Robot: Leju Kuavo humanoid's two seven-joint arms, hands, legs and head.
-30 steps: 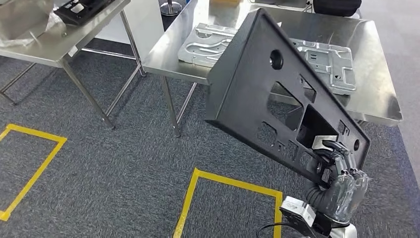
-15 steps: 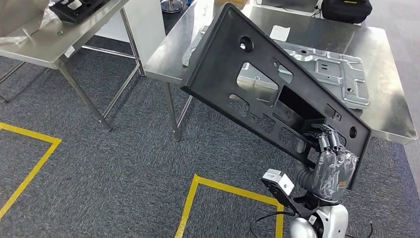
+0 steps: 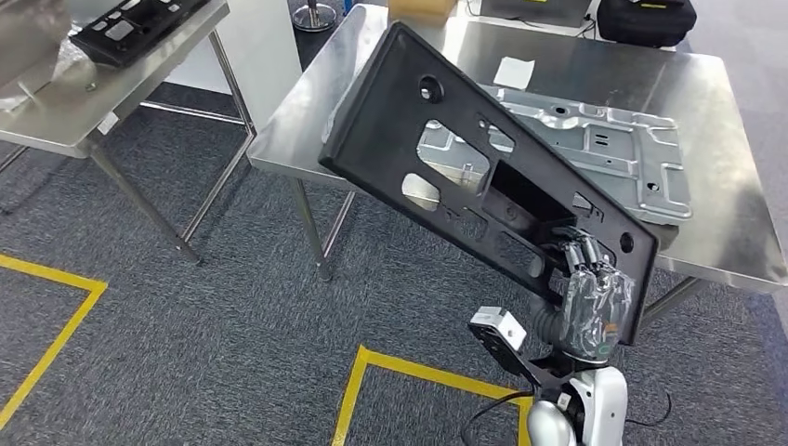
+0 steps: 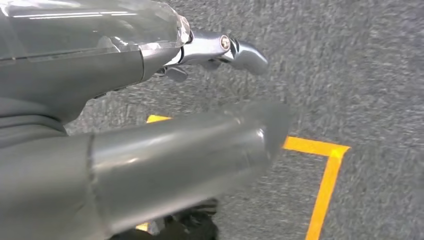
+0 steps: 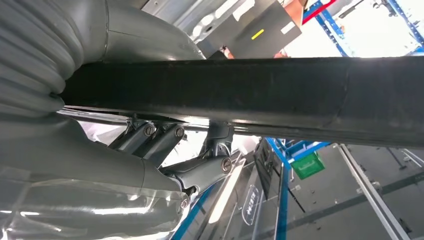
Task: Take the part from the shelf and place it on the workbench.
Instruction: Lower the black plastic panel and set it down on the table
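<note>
The part is a large black plastic panel point(image 3: 446, 139) with several cut-outs, held tilted in the air. Its upper end hangs over the front left of the steel workbench point(image 3: 715, 93). My right hand point(image 3: 590, 299) grips the panel's lower end, fingers hooked through a cut-out. In the right wrist view the panel's black edge point(image 5: 250, 90) runs across the frame, clamped by my right hand point(image 5: 100, 165). My left hand point(image 4: 150, 125) hangs over the carpet, fingers apart and holding nothing.
A silver stamped metal plate point(image 3: 595, 139) lies on the workbench, with a white paper slip point(image 3: 514, 72) behind it. A second steel table point(image 3: 74, 93) at the left carries another black part point(image 3: 130, 19). Yellow floor tape point(image 3: 409, 370) marks the grey carpet below.
The camera has moved toward the workbench, shifting the whole scene. The panel, still held by my right hand, now reaches further over the bench top and sits less steeply.
</note>
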